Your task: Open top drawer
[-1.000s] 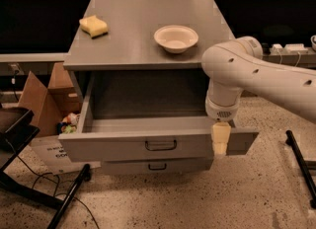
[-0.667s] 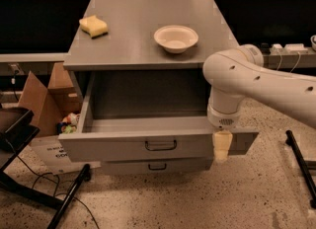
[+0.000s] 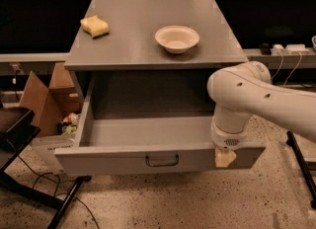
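Status: top drawer [image 3: 98,161] stands far out toward near side, tray exposed, but opening is still under way. My gripper [image 3: 225,158] sits at the front's right end; can't tell its grip state.

The top drawer [image 3: 108,161] is seen drawn far out of the grey cabinet, its black loop handle [image 3: 162,161] set at the centre of the front, at 6 o'clock in the frame. The tool [image 3: 225,158] is found at 4 o'clock, its cream tip overlapping the right end of the drawer front, below the white arm [image 3: 256,99] entering from 3 o'clock. On the surface [image 3: 143,50] above, a white bowl [image 3: 177,38] is placed at 1 o'clock and a yellow sponge [image 3: 95,26] at 11 o'clock. A cardboard box [image 3: 42,99] is seen at 9 o'clock.
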`<state>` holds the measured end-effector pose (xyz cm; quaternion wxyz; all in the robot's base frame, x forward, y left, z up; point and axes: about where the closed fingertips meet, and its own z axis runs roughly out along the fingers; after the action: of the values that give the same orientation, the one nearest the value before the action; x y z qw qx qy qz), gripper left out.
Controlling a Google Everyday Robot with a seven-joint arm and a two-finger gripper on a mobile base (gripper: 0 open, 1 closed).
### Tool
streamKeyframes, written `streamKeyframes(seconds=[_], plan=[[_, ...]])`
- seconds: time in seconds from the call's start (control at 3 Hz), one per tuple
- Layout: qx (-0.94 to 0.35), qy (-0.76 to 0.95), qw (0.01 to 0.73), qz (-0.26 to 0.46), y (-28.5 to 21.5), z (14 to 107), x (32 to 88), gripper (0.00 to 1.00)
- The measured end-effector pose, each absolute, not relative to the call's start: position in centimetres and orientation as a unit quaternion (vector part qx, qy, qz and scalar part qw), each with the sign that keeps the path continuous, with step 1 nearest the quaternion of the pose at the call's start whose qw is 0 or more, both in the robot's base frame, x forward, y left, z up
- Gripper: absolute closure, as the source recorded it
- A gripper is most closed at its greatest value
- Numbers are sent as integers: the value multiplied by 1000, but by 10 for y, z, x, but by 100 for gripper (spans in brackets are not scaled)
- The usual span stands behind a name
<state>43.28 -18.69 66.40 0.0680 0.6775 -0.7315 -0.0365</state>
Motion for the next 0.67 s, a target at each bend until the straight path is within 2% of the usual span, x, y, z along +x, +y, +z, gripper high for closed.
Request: streamKeyframes(seconds=[0.33,0.67], plan=[[672,-736,78,-37,-191,671,411,88],[669,-738,81,-37,-193,671,403,100]])
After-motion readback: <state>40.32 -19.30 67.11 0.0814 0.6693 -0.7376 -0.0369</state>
